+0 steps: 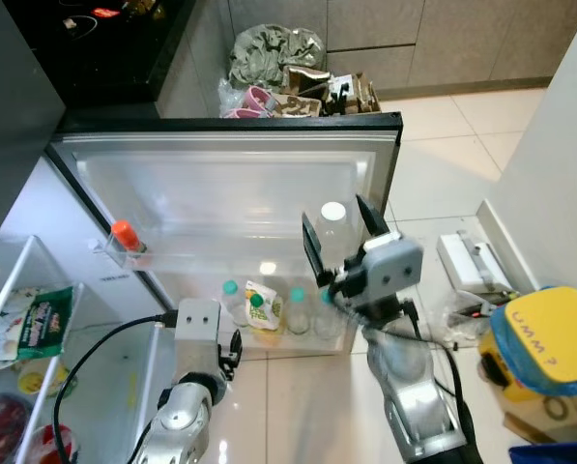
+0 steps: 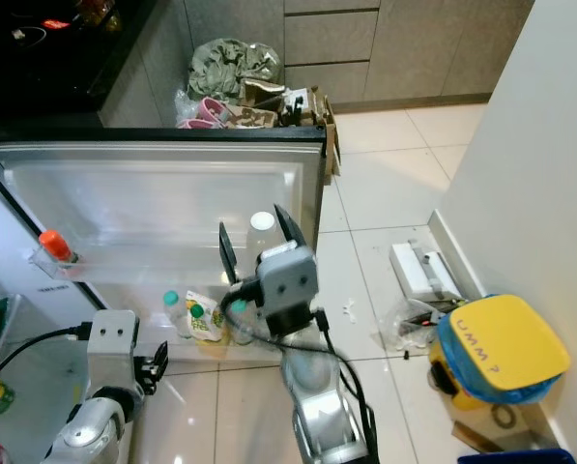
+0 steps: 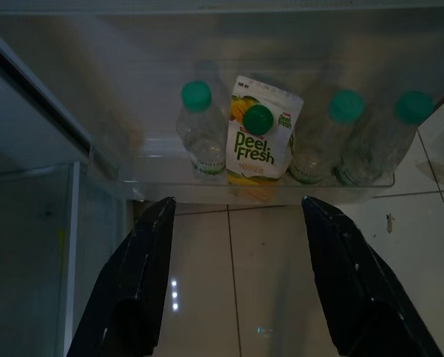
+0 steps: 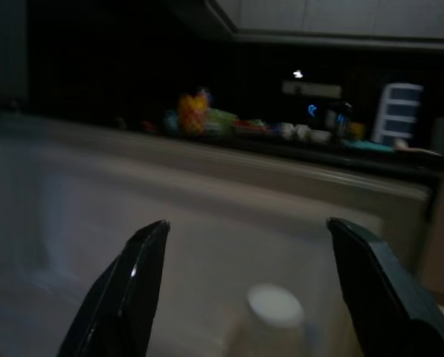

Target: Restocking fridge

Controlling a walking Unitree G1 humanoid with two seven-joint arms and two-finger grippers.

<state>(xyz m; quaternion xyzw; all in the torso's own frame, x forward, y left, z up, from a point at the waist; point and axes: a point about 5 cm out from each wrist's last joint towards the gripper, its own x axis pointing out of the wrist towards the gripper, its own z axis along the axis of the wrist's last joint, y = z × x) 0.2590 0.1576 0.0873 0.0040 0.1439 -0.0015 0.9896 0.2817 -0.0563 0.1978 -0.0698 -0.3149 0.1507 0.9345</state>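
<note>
Plainly, a matter of the right gripper (image 1: pixel 346 237) and the white-capped bottle (image 1: pixel 333 220) standing upright in the middle shelf of the open fridge door (image 1: pixel 220 184). Right gripper raised in front of that shelf, fingers spread wide, nothing held between them. Bottle just beyond and between the fingertips in the head views, cap (image 4: pixel 275 305) low and centred between the two black fingers in the right wrist view, so lying straight ahead along the gripper's reach and a little below it. Long axis vertical, fingers set to either side of it, which suits a sideways close on the body or neck. Cannot tell whether the fingers already flank the bottle or stop short of it. Left gripper (image 3: pixel 236 245) lower and further off, also open and empty, looking at the bottom door shelf (image 3: pixel 281 186), where three green-capped bottles and a Peel Fresh juice pouch (image 3: pixel 260 141) stand in a row. An orange-capped bottle (image 1: pixel 124 237) alone at the left end of the middle shelf. Nearer arm by far: the right. Likely next: a draw back, leaving the bottle on the shelf.
</note>
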